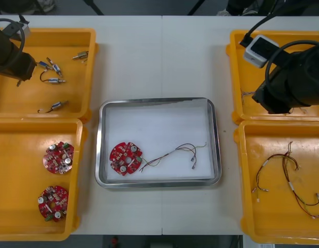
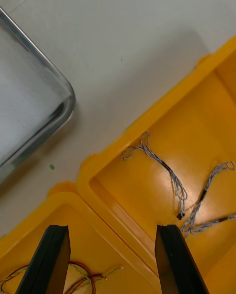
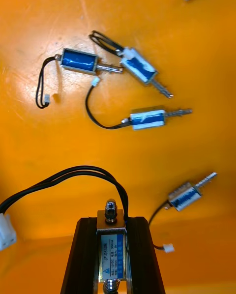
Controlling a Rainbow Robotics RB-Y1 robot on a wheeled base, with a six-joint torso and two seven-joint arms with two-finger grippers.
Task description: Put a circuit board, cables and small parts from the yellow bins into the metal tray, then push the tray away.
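My left gripper [image 3: 112, 225] is clamped on a small metal part [image 3: 112, 247] with a blue label. The part sits between the two black fingers, its metal tip pokes out past them, and its black lead [image 3: 73, 172] loops away to a white plug. This gripper is over the far left bin [image 1: 61, 32], where several loose metal parts [image 3: 146, 118] with black leads lie on the bin floor just beyond the fingers. Next to that bin, the near left bin [image 1: 20, 139] holds two spare circuit boards [image 1: 58, 157], one behind the other. In the middle of the table [image 1: 159, 57] sits the metal tray [image 1: 158, 101], white inside. A red circuit board [image 1: 126, 157] lies in the tray's near left corner, and a thin cable [image 1: 175, 152] trails from just beside it toward the tray's right side. My right gripper [image 2: 112, 230] hangs open with its fingers wide apart and nothing between them. It is above the seam where the far right bin [image 1: 236, 77] meets the near right bin [image 1: 247, 206]. Blue and white cables [image 2: 164, 168] lie in the far right bin beyond the fingers, and red and yellow cables [image 1: 288, 178] lie in the near right bin.
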